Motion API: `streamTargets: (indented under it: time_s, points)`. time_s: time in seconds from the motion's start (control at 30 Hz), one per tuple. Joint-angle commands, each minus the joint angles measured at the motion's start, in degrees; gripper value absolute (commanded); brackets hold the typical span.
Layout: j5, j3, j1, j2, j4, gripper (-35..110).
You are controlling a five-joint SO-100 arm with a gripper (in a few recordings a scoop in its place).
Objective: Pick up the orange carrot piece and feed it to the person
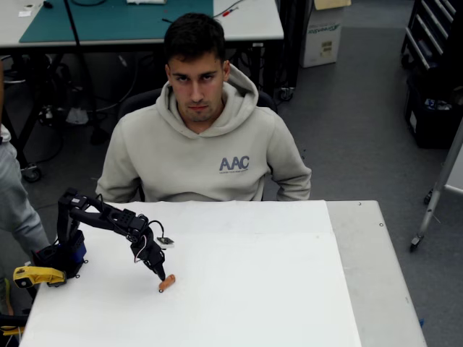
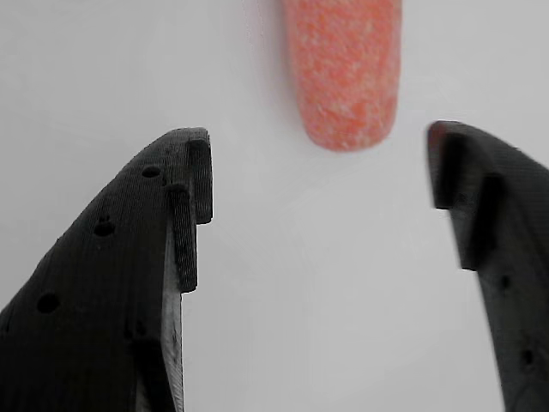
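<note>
The orange carrot piece (image 1: 167, 283) lies on the white table (image 1: 253, 289), left of centre. My black gripper (image 1: 160, 275) reaches down from the left, its tip right at the carrot's upper-left end. In the wrist view the carrot piece (image 2: 343, 73) lies just beyond the tips, and the gripper (image 2: 319, 167) is open with only bare table between its two black fingers (image 2: 184, 197). The person (image 1: 205, 137) in a beige "AAC" hoodie sits behind the table's far edge, facing it.
The arm's base (image 1: 61, 253) is clamped at the table's left edge by a yellow clamp (image 1: 36, 275). A partly seen figure in grey (image 1: 14, 195) stands at the far left. A grey table section (image 1: 376, 275) adjoins on the right.
</note>
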Motion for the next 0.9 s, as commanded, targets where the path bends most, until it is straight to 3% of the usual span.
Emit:
streamTargets:
  time_s: [0.0,0.53,0.87]
  points:
    - [-1.14,-3.87,1.23,2.29,0.00,24]
    - [-1.23,-4.04,0.70,-0.35,0.00,24]
    - [-1.05,-13.36,0.88,-6.68,0.00,24]
